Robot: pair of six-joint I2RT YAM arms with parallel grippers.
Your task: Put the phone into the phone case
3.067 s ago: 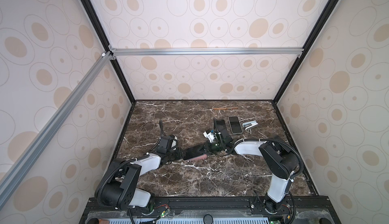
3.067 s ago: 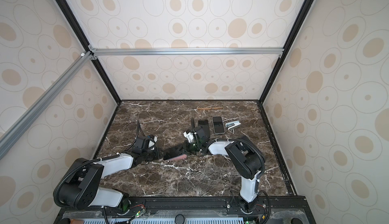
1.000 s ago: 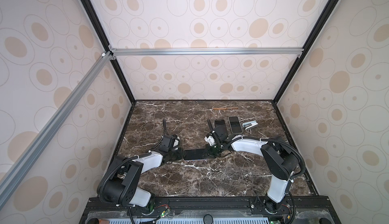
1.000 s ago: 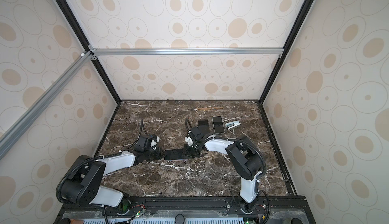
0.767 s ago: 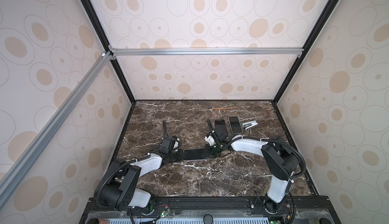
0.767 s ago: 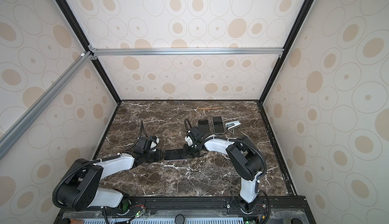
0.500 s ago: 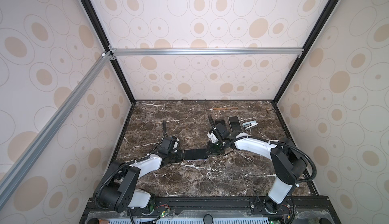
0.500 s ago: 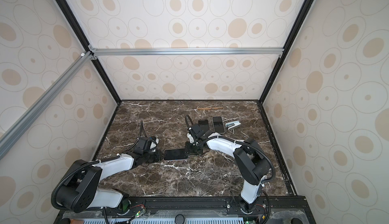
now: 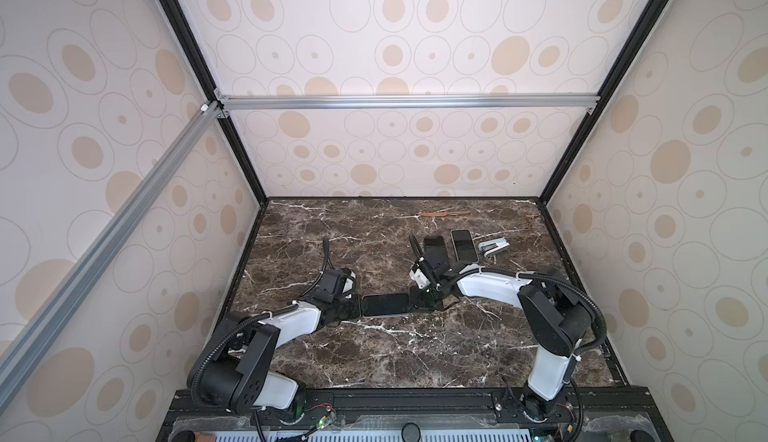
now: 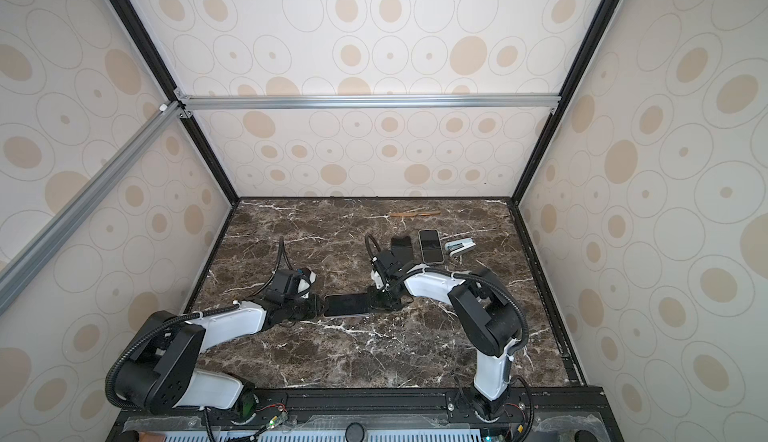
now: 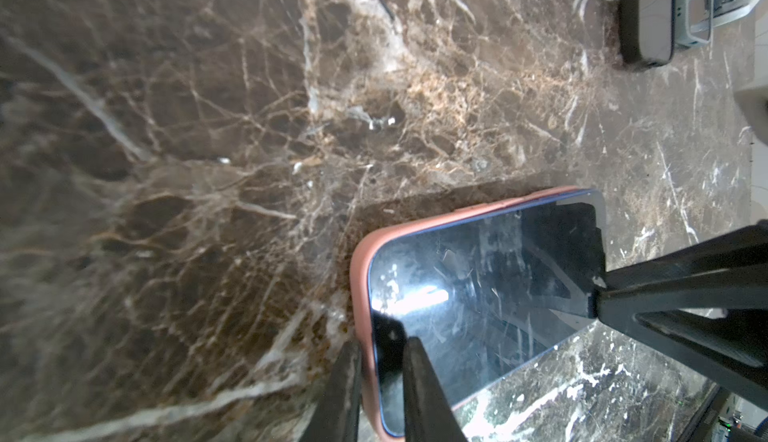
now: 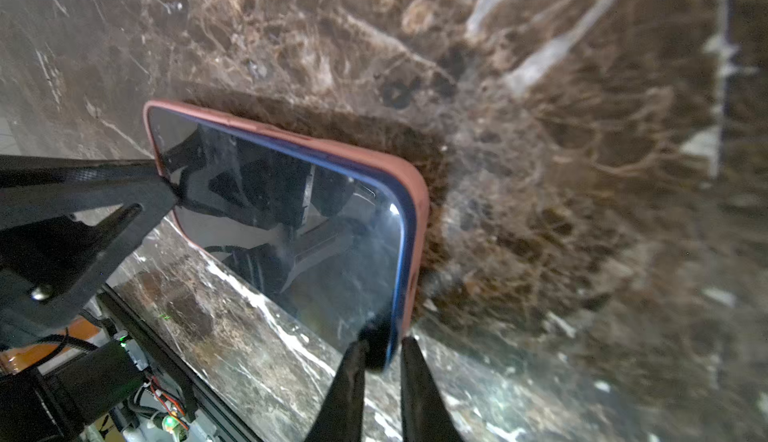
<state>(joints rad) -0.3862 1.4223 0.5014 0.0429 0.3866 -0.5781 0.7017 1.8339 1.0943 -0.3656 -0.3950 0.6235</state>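
Pink phone case [image 11: 357, 286] wraps the blue-edged phone [image 11: 478, 294].

Phone [image 9: 384, 305] now level, earlier tilted on edge

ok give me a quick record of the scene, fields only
phone: blue rim, screen up, gripped at one short end
pink case: around the phone's edge; fully seated or not, cannot tell
left hand: shut on one short end
right hand: part open at the opposite end
far side of table: second phone, stapler, lying apart
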